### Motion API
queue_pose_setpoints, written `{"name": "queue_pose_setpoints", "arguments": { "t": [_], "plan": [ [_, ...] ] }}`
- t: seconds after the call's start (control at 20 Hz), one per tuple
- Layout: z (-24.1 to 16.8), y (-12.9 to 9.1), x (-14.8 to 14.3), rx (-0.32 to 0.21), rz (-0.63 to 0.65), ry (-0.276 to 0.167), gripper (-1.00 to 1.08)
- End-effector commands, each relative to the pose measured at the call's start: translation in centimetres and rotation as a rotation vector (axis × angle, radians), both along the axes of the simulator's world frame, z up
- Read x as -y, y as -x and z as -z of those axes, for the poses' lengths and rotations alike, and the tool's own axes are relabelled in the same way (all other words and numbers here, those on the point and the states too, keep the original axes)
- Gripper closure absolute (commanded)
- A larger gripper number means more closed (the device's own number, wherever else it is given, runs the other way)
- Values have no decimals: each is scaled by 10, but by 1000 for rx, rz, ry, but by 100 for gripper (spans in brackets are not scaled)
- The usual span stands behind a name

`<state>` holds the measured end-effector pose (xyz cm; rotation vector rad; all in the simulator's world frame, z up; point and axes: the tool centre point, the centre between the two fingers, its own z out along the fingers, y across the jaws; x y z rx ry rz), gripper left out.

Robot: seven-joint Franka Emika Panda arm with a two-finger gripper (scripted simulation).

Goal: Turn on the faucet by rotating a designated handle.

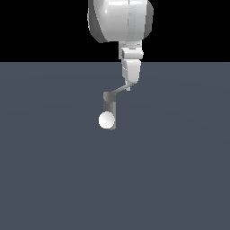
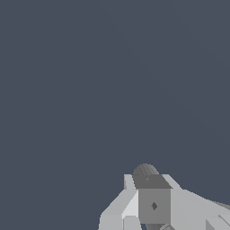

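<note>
Faucet (image 1: 109,110) stands upright mid-surface on a plain slate-blue table (image 1: 49,170), a white ball (image 1: 106,121) on its front, under a black backdrop. Its handle (image 1: 120,89) slants up toward the exterior view's right, meeting the tool (image 1: 130,85); whether the tool is spread or pinching, I cannot tell.

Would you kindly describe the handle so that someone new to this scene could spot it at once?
In the exterior view, find the big white arm coming down from the top centre; its hand ends just above a small dark grey faucet on the floor. The handle is the thin light grey bar slanting from the post's top up to the hand. Unlike the round white ball below, it is flat and narrow.
</note>
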<state>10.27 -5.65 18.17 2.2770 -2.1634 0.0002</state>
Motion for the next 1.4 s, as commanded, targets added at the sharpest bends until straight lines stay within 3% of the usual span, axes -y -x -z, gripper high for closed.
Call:
{"name": "queue_pose_setpoints", "arguments": {
  "t": [0.0,1.2,1.35],
  "plan": [
    [0,0,0,0,1,0,108],
    [0,68,10,0,1,-1,108],
    [-13,58,-2,31,-14,-1,108]
  ]
}}
